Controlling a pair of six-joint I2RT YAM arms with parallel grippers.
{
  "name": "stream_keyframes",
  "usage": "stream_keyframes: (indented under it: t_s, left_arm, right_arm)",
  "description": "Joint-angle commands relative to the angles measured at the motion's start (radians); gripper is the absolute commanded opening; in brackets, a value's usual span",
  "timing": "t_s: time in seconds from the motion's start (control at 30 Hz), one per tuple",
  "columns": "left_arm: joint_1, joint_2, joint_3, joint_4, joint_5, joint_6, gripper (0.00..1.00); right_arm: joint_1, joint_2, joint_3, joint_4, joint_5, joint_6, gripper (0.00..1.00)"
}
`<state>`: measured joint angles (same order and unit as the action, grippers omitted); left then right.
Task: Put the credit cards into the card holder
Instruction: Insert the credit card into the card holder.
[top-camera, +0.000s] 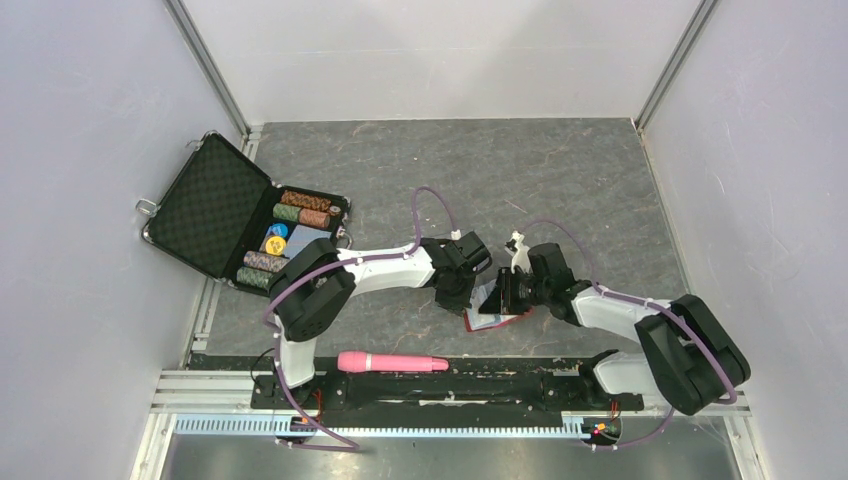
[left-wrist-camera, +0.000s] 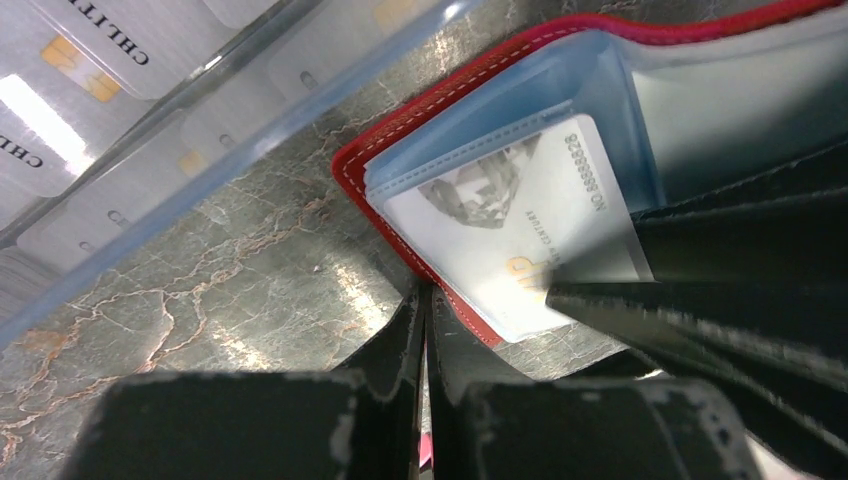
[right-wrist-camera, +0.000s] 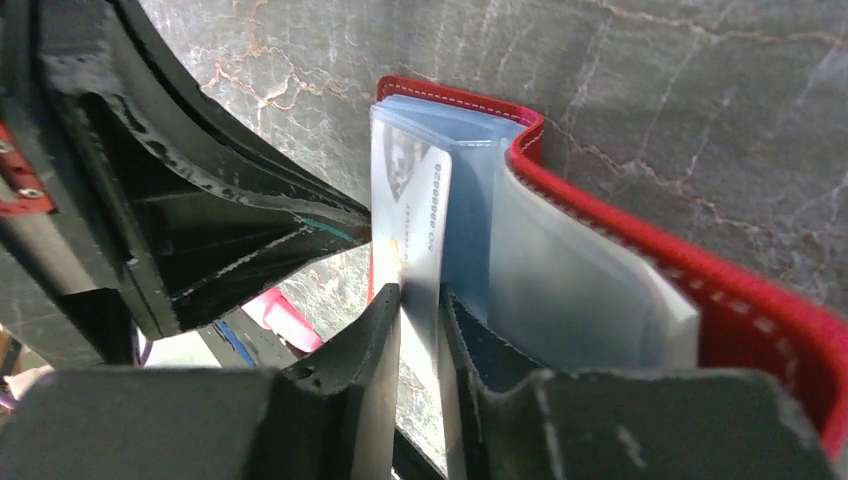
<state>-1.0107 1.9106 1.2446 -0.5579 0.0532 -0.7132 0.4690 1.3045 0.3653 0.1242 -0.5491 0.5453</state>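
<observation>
Inside one wallet (right-wrist-camera: 770, 330), one card (right-wrist-camera: 415, 210)

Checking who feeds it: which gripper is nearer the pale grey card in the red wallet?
Right. The right gripper has its parted fingers around the pale grey plastic card; the left gripper sits shut beside it, at the edge of the red leather-like wallet.

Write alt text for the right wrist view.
The right gripper has its parted fingers around a credit card partly inside a pale blue pocket of the open red card holder. The left gripper reaches in beside it, over a grey marbled table.
</observation>
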Motion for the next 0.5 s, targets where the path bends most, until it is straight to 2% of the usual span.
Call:
stream_keyframes:
  t_s: [0.0,0.07,0.1,0.23,0.47]
  left_arm:
    - [-0.014,0.029,0.005,0.037,-0.05,0.038,0.07]
    - [-0.015,0.006,-0.005,0.031,-0.076,0.038,0.08]
    - [-0.015,-0.007,-0.011,0.03,-0.087,0.037,0.09]
    - [-0.014,-0.068,-0.04,0.03,-0.108,0.031,0.14]
    - [-0.014,-0.127,-0.049,0.035,-0.093,0.019,0.16]
  right_arm:
    - [0.019,-0.012,-0.028,-0.007,-0.033,0.011,0.16]
    - [0.021,-0.032,-0.019,-0.06,-0.003,-0.014,0.14]
    - [0.021,-0.046,-0.011,-0.093,0.02,-0.025,0.18]
    - [0.026,-0.112,0.013,-0.206,0.098,-0.05,0.45]
    - [0.031,-0.197,0.012,-0.297,0.149,-0.058,0.73]
